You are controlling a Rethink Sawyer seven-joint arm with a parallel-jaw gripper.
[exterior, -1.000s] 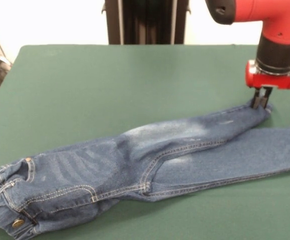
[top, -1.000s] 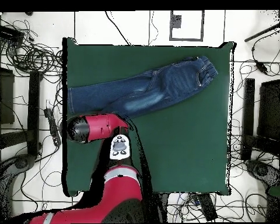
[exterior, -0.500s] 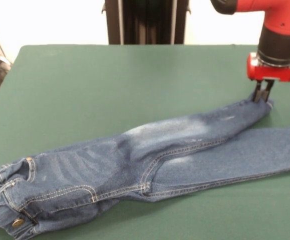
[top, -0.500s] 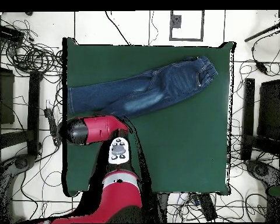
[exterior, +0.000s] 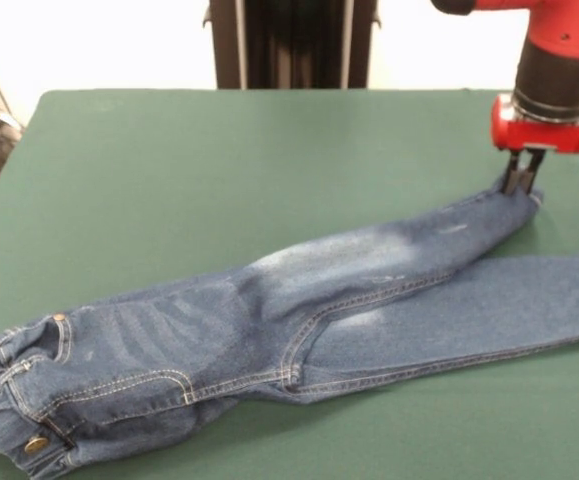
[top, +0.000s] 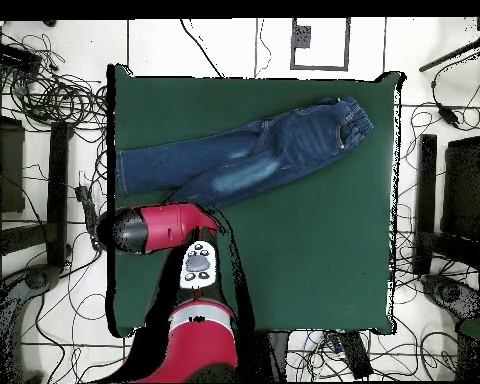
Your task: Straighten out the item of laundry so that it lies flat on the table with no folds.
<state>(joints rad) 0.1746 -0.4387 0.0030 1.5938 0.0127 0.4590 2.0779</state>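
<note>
Lifted gripper (exterior: 521, 178) seemingly pinches jeans (exterior: 269, 320) cuff.

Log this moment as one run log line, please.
gripper: shut on jeans leg cuff | jeans: legs crossed near crotch, not flat | table: jeans along one side | phase: pulling leg out

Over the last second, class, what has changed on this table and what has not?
The gripper, shut on the hem of one leg of the jeans, has drawn that leg only slightly up and towards the robot's side of the table, so the two legs lie almost as before. Its hold is unchanged. The waistband and the other leg lie where they did.
</note>
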